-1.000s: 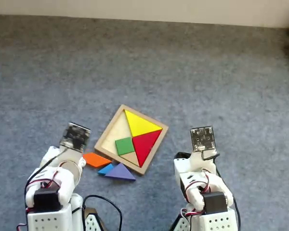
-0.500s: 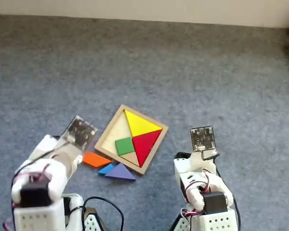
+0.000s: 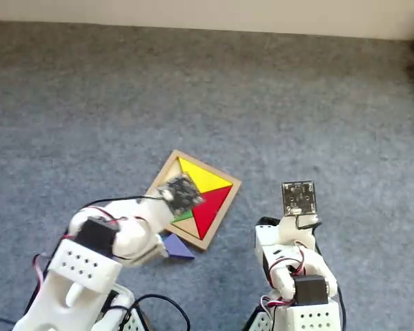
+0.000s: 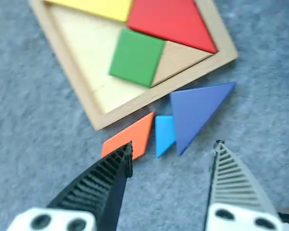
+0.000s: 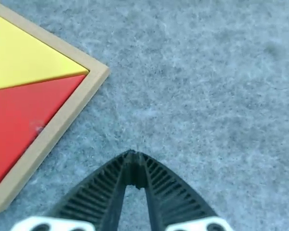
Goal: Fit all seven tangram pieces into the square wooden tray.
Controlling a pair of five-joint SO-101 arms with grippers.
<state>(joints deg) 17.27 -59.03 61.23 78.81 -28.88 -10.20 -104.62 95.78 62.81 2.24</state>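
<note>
1. The wooden tray [image 4: 202, 65] lies on grey carpet [image 5: 207, 72]. It holds a yellow triangle [image 4: 98, 6], a red triangle [image 4: 171, 21] and a green square [image 4: 136, 57], the square just beside the red triangle.
2. Just outside one tray edge lie an orange piece [image 4: 130, 139], a small light-blue triangle [image 4: 164, 132] and a larger blue triangle [image 4: 197, 110]. The two blue ones touch.
3. The left gripper [image 4: 172, 144] hangs over these loose pieces beside the tray, fingers spread wide, holding nothing.
4. The right gripper [image 5: 132, 156] hangs above the carpet near a tray corner, clenched on nothing.
</note>
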